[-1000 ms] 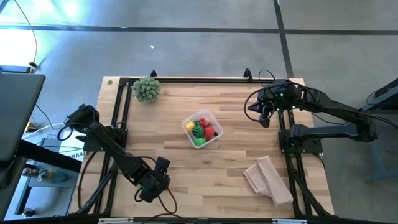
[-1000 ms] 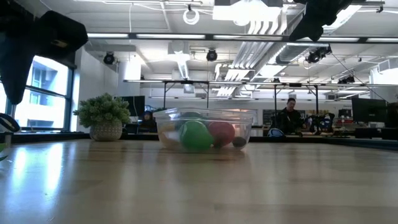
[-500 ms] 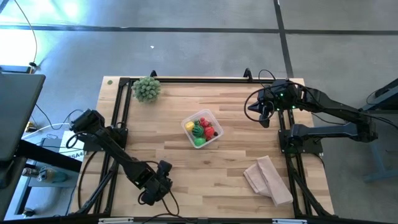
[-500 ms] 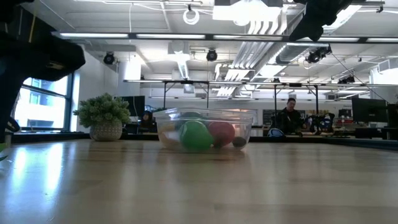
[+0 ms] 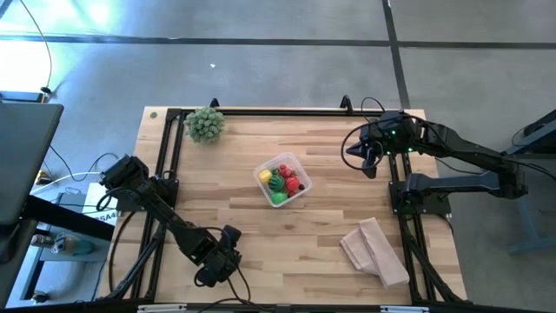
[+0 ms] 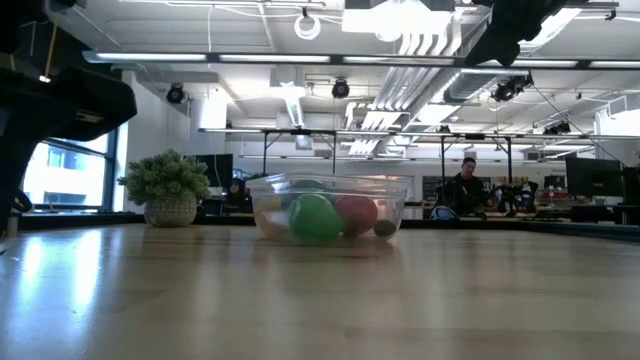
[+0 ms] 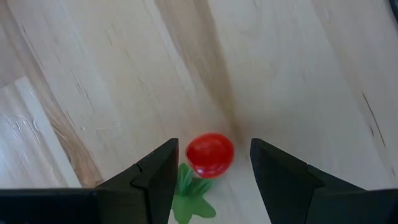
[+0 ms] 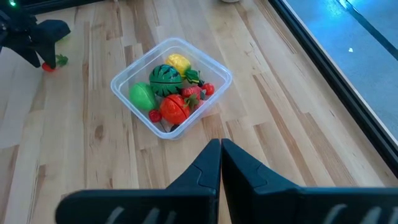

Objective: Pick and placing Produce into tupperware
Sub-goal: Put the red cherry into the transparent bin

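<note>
The clear tupperware (image 5: 282, 181) rests on its base at the table's middle and holds several toy fruits: red, green, yellow (image 8: 169, 87). One red toy fruit with green leaves (image 7: 210, 155) lies on the wood near the table's near left corner. My left gripper (image 7: 214, 146) is open over it, pointing down, one finger on either side of the fruit with a gap showing on both sides. In the high view it is the left gripper (image 5: 217, 265). My right gripper (image 5: 369, 161) is shut and waits above the table's far right; its shut fingers (image 8: 221, 152) point toward the tupperware.
A pale-green spiky plant (image 5: 205, 123) stands at the far left corner. A tan folded cloth (image 5: 373, 250) lies at the near right. Black frame rails (image 5: 165, 174) run along the table's sides. A person (image 6: 465, 185) sits far off in the room behind.
My left gripper has moved a little toward the table's near edge and lower; its arm shows lower in the low view. The tupperware and my right arm have kept still.
</note>
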You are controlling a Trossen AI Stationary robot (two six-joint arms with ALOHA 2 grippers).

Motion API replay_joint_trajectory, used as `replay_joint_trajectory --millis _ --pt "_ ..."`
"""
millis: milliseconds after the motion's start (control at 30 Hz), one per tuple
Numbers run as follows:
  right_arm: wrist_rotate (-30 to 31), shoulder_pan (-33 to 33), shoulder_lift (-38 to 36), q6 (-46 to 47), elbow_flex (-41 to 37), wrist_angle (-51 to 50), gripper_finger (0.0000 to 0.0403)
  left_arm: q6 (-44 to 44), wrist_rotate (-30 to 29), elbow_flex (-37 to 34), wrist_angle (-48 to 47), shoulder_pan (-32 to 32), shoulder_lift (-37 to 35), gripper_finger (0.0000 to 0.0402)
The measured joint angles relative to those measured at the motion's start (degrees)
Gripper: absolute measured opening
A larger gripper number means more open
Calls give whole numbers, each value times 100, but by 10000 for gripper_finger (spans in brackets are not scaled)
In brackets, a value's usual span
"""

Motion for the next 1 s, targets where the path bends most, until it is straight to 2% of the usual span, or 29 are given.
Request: replay_joint_trajectory --millis 700,1000 --pt "0 2 0 0 -2 0 4 -73 -15 7 0 0 232 190" --pt "0 2 0 0 -2 0 4 -64 7 4 -15 0 236 139"
